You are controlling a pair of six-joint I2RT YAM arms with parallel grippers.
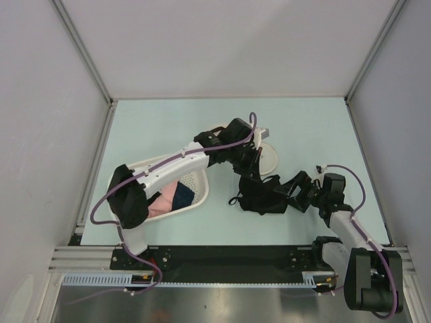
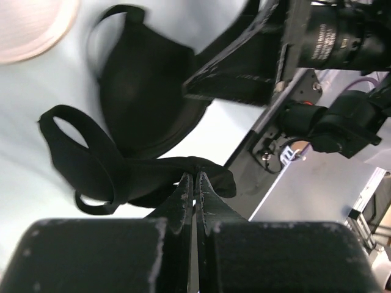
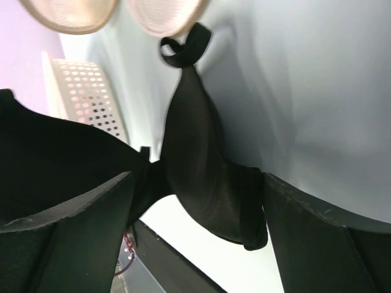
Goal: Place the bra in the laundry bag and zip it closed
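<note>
Left tool (image 2: 195,178) pinched together, right tool (image 3: 197,183) spread wide

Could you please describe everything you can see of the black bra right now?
The bra is black, soft-looking fabric with rounded cups and thin looped straps. It lies crumpled on the pale table, outside the laundry bag. The left tool is shut on a fold at its edge. The open right tool straddles one cup, and whether it touches cannot be told.
</note>
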